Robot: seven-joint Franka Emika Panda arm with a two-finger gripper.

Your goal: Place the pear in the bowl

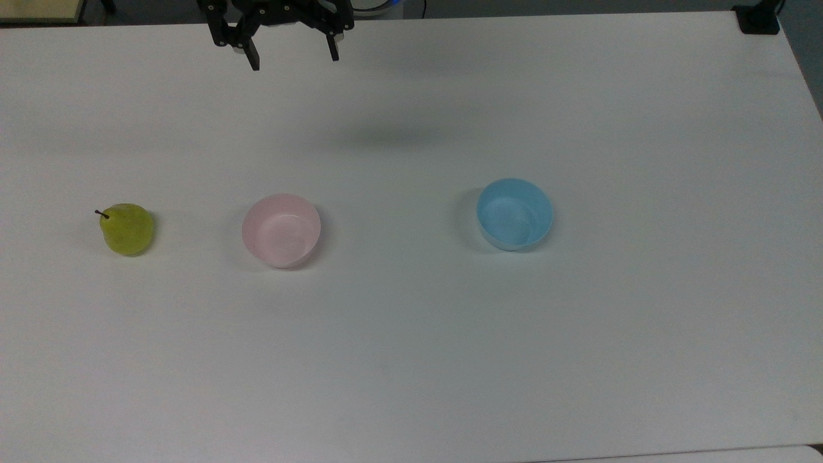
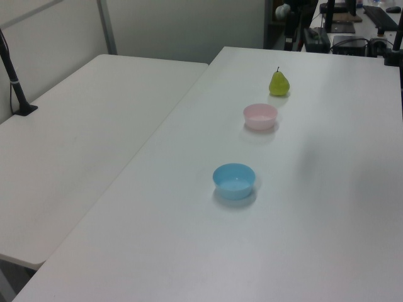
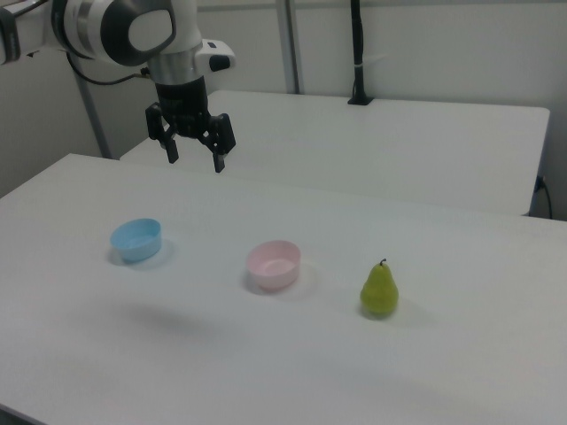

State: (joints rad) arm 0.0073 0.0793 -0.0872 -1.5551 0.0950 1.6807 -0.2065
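The yellow-green pear stands upright on the white table at the top view's left. The pale pink bowl sits just to its right in the top view, with nothing inside it. My black gripper hangs high above the table near the top view's upper edge, far from both. Its fingers are spread wide and hold nothing.
A light blue bowl stands to the right of the pink one in the top view. A second white table adjoins on the left view's left. A black clamp sits at the table's corner.
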